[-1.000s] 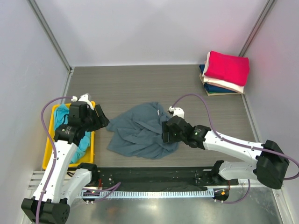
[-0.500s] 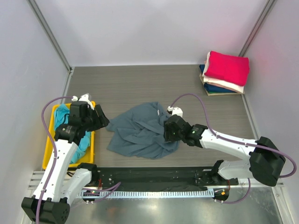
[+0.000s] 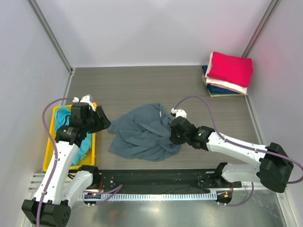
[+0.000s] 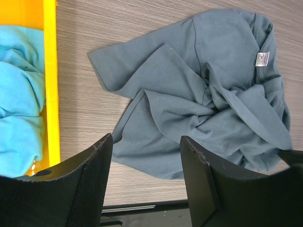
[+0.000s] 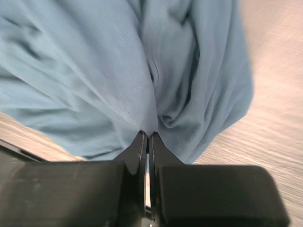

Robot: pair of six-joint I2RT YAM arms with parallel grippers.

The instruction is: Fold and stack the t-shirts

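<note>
Fabric of the slate grey-blue t-shirt (image 3: 142, 135) sits pinched in the closed right gripper (image 5: 148, 138); the left gripper (image 4: 146, 144) hangs open and empty, yellow bin (image 4: 50, 71) with teal t-shirt (image 4: 19, 94) just left of it.

Matt cloth on your grey wood-grain tabletop (image 3: 132, 87)
Your slate grey-blue cotton t-shirt (image 4: 189, 104) looks soft and matt; the yellow plastic bin (image 4: 49, 71), smooth and glossy.

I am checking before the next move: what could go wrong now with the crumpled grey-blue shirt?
The right end effector is shut on only a thin pinch of the crumpled slate grey-blue cotton t-shirt, so the fabric may slip out when pulled.
The shirt lies twisted in overlapping folds; pulling one point could tangle it further.
</note>
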